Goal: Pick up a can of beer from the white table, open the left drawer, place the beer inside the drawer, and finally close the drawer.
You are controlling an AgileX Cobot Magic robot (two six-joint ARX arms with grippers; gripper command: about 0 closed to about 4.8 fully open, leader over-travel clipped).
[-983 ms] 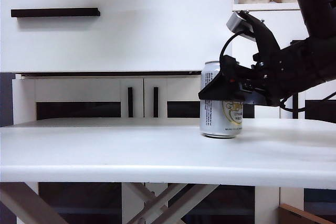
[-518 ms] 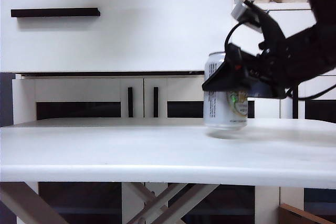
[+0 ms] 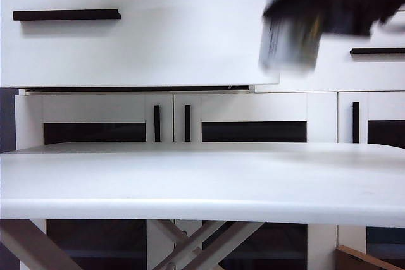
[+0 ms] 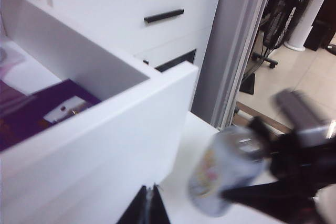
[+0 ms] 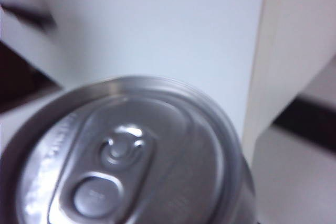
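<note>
Silver can [image 3: 288, 41] gripped in right gripper [image 3: 316, 11], high off white table [image 3: 202, 181] | left drawer [image 4: 105, 129] open, left gripper [image 4: 148, 208] shut and empty beside it (blurred views) | advice: clear drawer's front edge, lower upright, then release

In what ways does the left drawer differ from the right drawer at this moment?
The left drawer is pulled out; the right drawer is shut. The left drawer's inside shows, holding something purple; the right drawer's is hidden. Both have white fronts with a black bar handle. The right gripper holds the can of beer high beside the left drawer; the shut left gripper is near its front.
</note>
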